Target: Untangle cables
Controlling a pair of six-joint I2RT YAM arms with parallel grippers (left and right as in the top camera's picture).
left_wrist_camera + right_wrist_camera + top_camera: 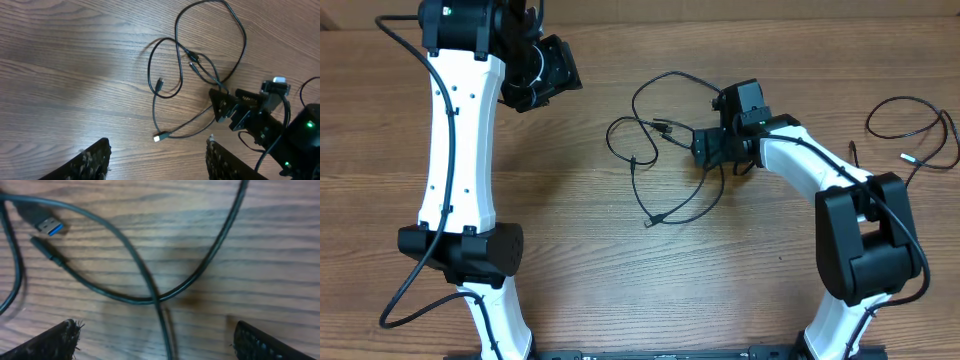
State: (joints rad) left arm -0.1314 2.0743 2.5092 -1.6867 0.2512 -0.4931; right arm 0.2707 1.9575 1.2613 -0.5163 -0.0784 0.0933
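- Now, left gripper (157,152) hangs slack-jawed and empty; the tangle lies ahead of it, toward its right.
- Cables (192,56): thin black cords, loops crossing, plugs loose.
- Right gripper (155,330) is spread wide directly over a strand crossing, pinching nothing. Pick stage, I judge; next, close on one strand only.
- Spare cord (903,98) lies apart, well to the right of that gripper.

Mid-table (570,200): tangled cables (660,135), loops crossing one another, one plug end (648,222) nearest the front edge. Over the tangle's right side: right gripper (703,150), fingers (55,340) either side of a cable crossing flat on the table. Left of and behind that crossing: a USB plug (47,226). Far right, well apart from the tangle: a lone cable (920,125). Back left, well apart from the tangle: left gripper (558,68).
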